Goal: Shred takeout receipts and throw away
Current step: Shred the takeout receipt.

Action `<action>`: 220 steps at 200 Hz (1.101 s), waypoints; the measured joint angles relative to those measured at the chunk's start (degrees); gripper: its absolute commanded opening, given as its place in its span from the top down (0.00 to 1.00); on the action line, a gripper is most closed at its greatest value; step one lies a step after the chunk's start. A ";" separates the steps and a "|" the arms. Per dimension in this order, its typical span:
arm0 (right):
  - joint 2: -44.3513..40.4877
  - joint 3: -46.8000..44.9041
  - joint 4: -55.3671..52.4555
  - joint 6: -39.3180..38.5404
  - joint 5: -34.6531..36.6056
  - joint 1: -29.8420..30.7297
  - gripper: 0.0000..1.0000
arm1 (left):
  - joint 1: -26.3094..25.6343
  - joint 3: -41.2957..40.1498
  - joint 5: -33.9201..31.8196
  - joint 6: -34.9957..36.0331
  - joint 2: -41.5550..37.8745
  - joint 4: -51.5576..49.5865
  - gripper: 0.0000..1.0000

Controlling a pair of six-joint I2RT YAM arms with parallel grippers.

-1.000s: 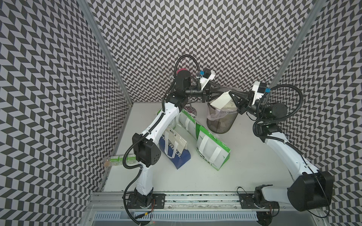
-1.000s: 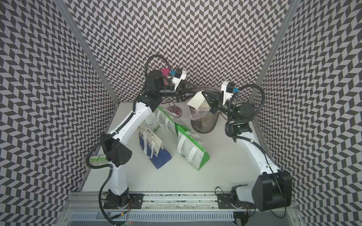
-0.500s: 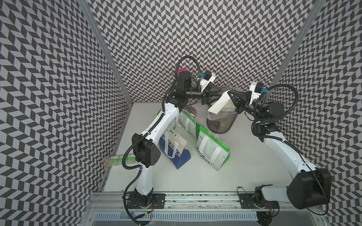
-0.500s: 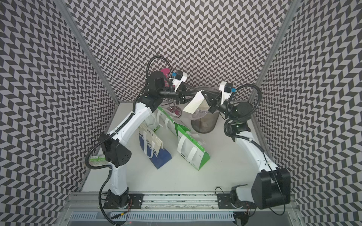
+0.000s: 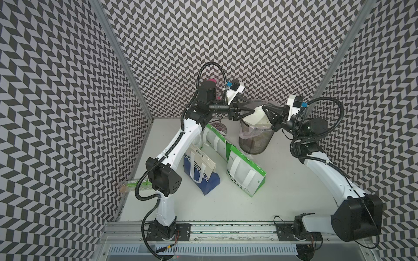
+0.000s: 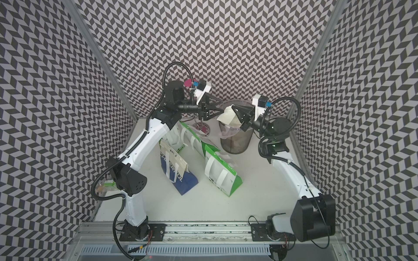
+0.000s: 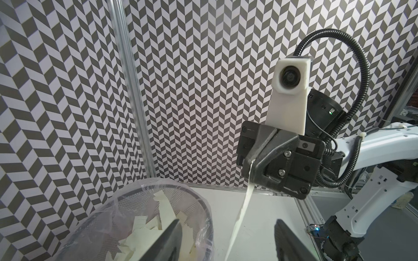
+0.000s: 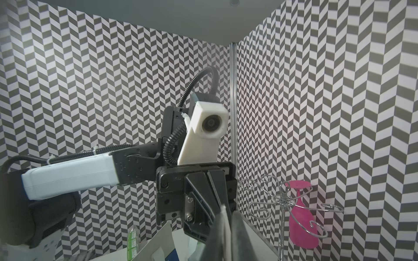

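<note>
Table [image 5: 282,203] of plain white, boxed in on three sides by black-and-white chevron walls, with an aluminium rail along its near edge. A mesh wastebasket [image 5: 255,144] lined with clear plastic stands near the far edge, right of centre; torn receipt pieces [image 7: 144,228] lie inside it.

Both arms reach up and inward and meet above the basket's rim. The right gripper [image 5: 263,108] has its fingers pressed together on the top of a cream receipt [image 5: 255,117], which hangs down from it. The left gripper [image 5: 254,108] faces it with fingers apart. In the left wrist view the hanging slip passes between them, and seems to touch neither.

Three green-and-white paper bags [image 5: 244,171] and a blue-and-cream bag [image 5: 201,174] lie mid-table, just in front of the basket. A wire rack [image 8: 282,198] holding a pink glass [image 8: 300,217] stands at the far edge behind the left arm. The near strip and the right side of the table lie open.
</note>
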 measured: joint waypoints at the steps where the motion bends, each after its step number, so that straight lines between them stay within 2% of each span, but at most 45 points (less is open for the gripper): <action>1: 0.00 0.00 0.04 0.07 0.00 0.04 1.00 | -0.11 0.02 -0.02 0.04 0.02 -0.15 0.37; 21: 0.00 0.00 1.79 1.44 -0.20 0.37 1.00 | -1.18 1.09 -0.02 0.63 0.72 -1.57 0.45; 54: 0.28 0.00 4.85 3.82 -0.37 0.46 1.00 | -1.99 1.73 0.42 1.01 1.05 -2.38 0.72; 102: 0.55 -0.07 7.06 5.60 -0.35 0.50 1.00 | -1.95 1.70 1.20 0.57 1.05 -2.16 1.00; 129: 0.55 -0.20 7.02 4.90 -0.46 0.50 1.00 | -1.90 1.70 1.27 0.92 1.05 -1.86 1.00; 151: 0.55 0.96 1.16 0.35 -2.16 0.50 0.74 | -1.86 1.70 -0.28 3.65 0.92 -3.74 1.00; 164: 0.96 4.00 -6.27 -4.94 -3.45 0.50 0.66 | -1.90 1.86 -2.23 6.75 0.76 -6.49 1.00; 220: 3.54 19.12 -36.00 -27.50 -5.53 0.72 0.66 | -3.61 10.21 -16.52 20.81 1.46 -21.92 1.00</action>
